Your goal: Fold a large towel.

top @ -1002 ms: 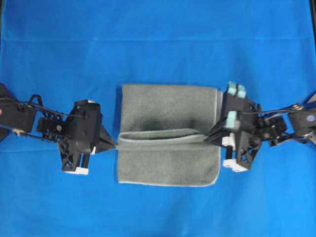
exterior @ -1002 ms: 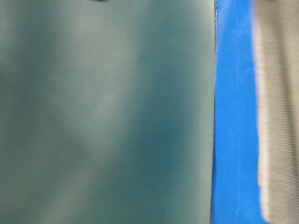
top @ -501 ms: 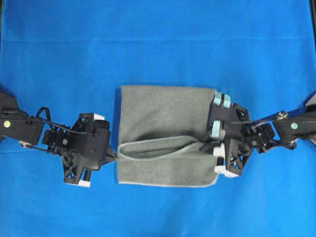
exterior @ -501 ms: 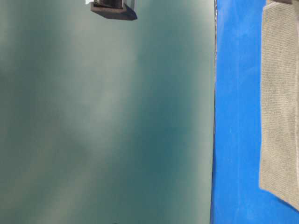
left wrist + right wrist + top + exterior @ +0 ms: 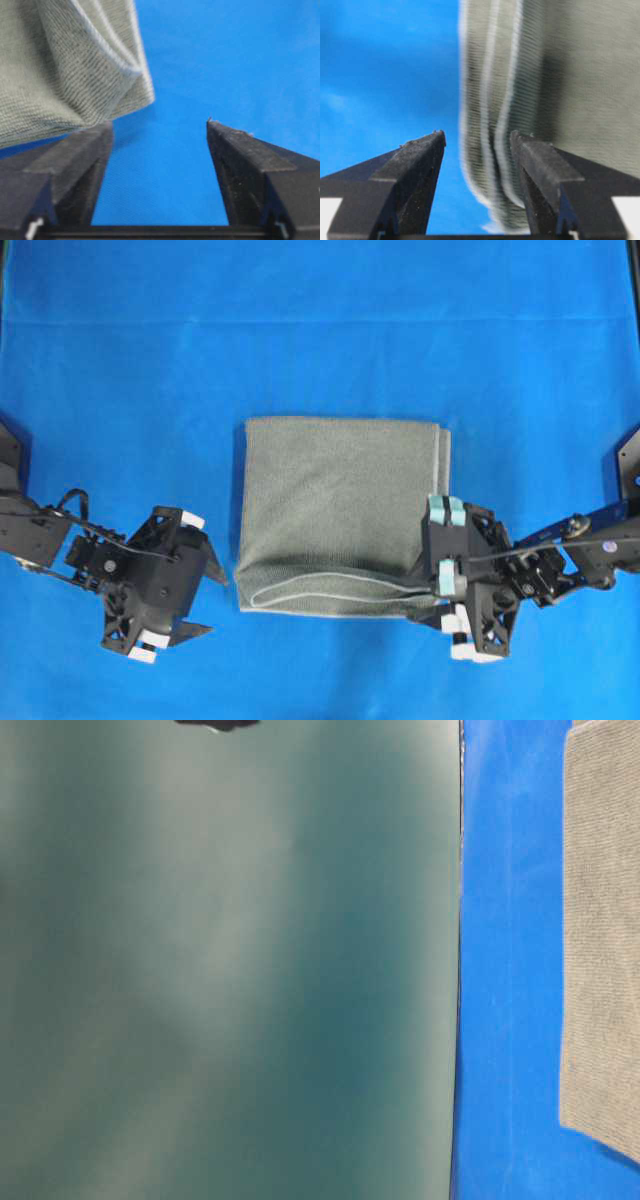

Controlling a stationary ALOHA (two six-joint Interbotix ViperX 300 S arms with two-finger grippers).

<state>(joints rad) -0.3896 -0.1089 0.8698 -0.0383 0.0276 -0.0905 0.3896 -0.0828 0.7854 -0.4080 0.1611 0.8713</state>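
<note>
The large towel [image 5: 340,510] lies folded on the blue sheet, a grey-green rectangle with its pale stitched edges stacked along the near side. My left gripper [image 5: 212,603] stands open just left of the towel's near left corner, apart from it. In the left wrist view the left gripper [image 5: 159,125] has only blue sheet between its fingers, and the towel corner [image 5: 75,65] lies ahead at upper left. My right gripper [image 5: 415,598] is open at the near right corner. In the right wrist view the right gripper [image 5: 477,135] straddles the towel's layered edge [image 5: 495,100] without clamping it.
The blue sheet [image 5: 320,330] covers the whole table around the towel. In the table-level view a blurred grey-green surface [image 5: 220,970] fills the left side, beside a strip of the blue sheet [image 5: 505,970] and the towel's side [image 5: 600,920].
Both grippers carried the towel's raised edge to the near side, then opened and let it go. The top layer now lies flat. The left gripper has backed off to the left.
</note>
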